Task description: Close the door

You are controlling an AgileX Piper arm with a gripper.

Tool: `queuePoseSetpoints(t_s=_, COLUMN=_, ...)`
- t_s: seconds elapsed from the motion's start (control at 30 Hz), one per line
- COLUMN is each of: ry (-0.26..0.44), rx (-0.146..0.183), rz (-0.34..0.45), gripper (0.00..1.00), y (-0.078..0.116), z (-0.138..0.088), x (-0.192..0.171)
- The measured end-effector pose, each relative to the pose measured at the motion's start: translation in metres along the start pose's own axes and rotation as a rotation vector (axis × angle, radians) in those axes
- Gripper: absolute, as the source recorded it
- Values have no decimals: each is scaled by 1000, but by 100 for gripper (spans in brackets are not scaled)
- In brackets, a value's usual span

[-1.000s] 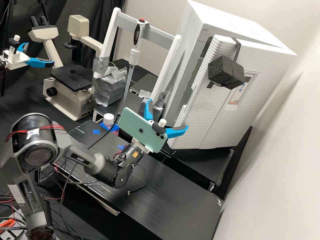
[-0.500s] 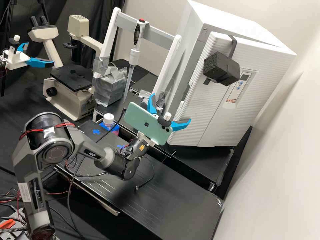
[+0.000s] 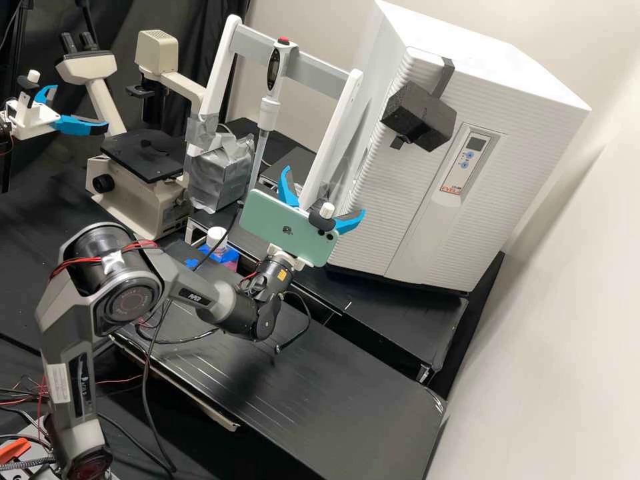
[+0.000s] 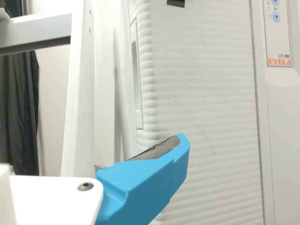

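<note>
1. Because the tall white ribbed plastic door lies nearly flush on the front of the boxy white cabinet, we judge it shut or within a small push of it; whether it has latched, we cannot tell.
2. We expect a stiff, broad panel, fairly heavy but easy to swing on its hinges, with a smooth, slightly slippery face.
3. We need no pinch: a steady press near the rounded ribbed free edge, around mid-height, gives us the best leverage, with a firmer nudge should a seal resist.
4. We keep off the black, coarse-looking foam block strapped high on the door, as it may be soft and shift under load, and off the small oblong control panel, whose buttons we could press by mistake.
5. Beside the free edge we have the white gripper, its blue fingers spread apart with nothing between them; whether they touch the door, we cannot tell.
6. Farther out, we mind the white upright post near the gripper, which a sideways sweep could knock.
</note>
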Motion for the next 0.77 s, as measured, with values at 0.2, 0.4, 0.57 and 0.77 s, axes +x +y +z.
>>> queuePoseSetpoints(t_s=0.2, ry=-11, rx=13, rz=2, gripper=100, y=-5, z=-2, x=-5)
queuePoseSetpoints(t_s=0.4, ry=-84, rx=-39, rz=121, gripper=100, y=-16, z=-14, x=-34)
queuePoseSetpoints(t_s=0.57, ry=-121, rx=-46, rz=191, gripper=100, y=-28, z=-30, x=-57)
queuePoseSetpoints(t_s=0.77, ry=-115, rx=5, rz=134, gripper=100, y=-51, z=-40, x=-71)
